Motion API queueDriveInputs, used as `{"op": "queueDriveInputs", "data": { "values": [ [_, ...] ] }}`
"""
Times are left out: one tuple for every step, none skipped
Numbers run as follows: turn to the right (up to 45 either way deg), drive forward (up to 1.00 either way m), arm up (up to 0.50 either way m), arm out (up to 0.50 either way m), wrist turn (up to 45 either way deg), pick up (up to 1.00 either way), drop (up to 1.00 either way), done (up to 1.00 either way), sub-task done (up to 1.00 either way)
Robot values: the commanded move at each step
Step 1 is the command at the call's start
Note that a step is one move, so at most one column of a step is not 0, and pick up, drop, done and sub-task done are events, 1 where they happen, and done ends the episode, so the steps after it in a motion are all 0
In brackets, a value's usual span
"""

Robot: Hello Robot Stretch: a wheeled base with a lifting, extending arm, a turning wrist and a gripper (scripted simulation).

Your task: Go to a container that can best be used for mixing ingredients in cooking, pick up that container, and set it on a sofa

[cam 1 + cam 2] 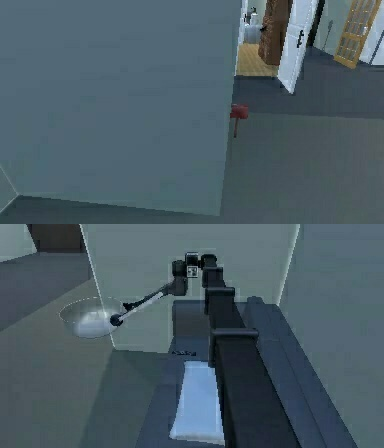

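Smooth grey-blue wall crowds the forward view, a white door ajar beyond it, while in the arm side view the dark square arm rises past a dark blue sofa, its gripper holding the shiny round metal bowl aloft, likely for carrying, though how the fingers stand I cannot tell.

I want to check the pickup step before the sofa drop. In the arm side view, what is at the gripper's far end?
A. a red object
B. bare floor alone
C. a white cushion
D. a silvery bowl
D: a silvery bowl hangs at the far end of the gripper, clear of every surface, so the gripper holds it.
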Motion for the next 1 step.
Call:
{"op": "queueDriveInputs", "data": {
  "values": [
    [0.0,0.00,0.00,0.00,45.0,0.00,0.00,0.00,0.00]
  ]
}}
